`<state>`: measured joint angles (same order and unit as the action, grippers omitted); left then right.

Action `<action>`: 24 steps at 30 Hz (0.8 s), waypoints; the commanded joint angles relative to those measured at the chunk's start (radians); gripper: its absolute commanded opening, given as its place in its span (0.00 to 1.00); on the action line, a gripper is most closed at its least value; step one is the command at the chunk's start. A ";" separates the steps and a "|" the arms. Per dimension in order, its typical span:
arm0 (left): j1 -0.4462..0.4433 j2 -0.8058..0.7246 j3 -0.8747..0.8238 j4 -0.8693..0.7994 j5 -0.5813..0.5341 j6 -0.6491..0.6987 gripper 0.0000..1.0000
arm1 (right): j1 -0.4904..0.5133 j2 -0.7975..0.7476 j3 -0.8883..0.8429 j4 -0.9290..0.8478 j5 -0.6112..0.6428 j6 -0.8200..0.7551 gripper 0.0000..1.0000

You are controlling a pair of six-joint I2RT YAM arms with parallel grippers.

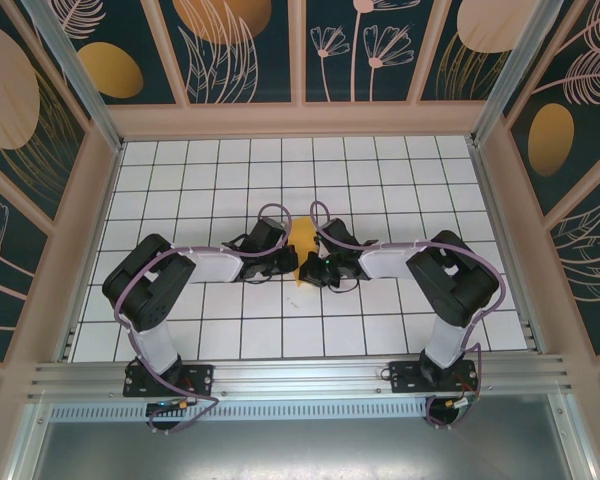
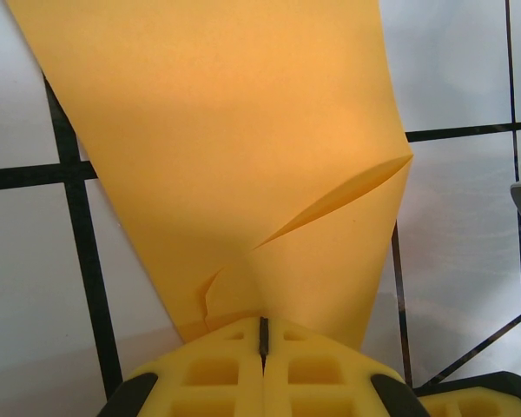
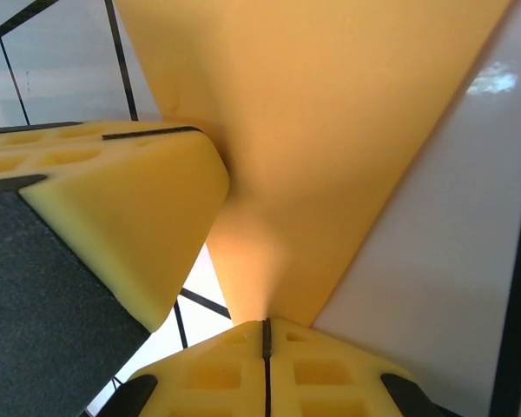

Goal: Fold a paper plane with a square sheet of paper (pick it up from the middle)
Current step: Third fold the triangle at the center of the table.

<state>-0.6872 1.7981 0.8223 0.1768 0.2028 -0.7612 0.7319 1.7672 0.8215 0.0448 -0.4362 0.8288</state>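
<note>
Left fingers [image 2: 217, 373] and right fingers [image 3: 321, 373] are both pinched tight on the narrow end of the folded paper [image 1: 302, 242], tips nearly touching (each crowds the other), mid gridded table [image 1: 180, 180], patterned walls [image 1: 230, 50] around.

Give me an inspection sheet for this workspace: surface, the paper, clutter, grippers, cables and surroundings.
Surface: white table with a black grid.
Job's things: orange-yellow paper, already folded, two creases showing, pinched between both arms.
Clutter: nothing seen.
Grippers: left gripper and right gripper, jaws shut on the paper, close together.
Cables: purple cables looped along both arms.
Surroundings: walls painted with plants; metal rail at the near edge.
</note>
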 commanded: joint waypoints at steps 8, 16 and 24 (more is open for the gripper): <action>0.005 0.029 -0.027 -0.085 -0.044 0.009 0.00 | 0.021 -0.085 -0.010 -0.010 -0.010 0.011 0.10; 0.003 0.026 -0.024 -0.088 -0.048 0.008 0.00 | 0.041 0.009 -0.006 0.001 -0.009 0.017 0.10; 0.003 0.026 -0.028 -0.087 -0.048 0.005 0.00 | 0.047 0.048 0.005 -0.056 0.040 0.007 0.09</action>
<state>-0.6872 1.7981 0.8227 0.1772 0.2012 -0.7612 0.7673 1.7813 0.8242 0.0635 -0.4480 0.8440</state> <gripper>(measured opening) 0.070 0.096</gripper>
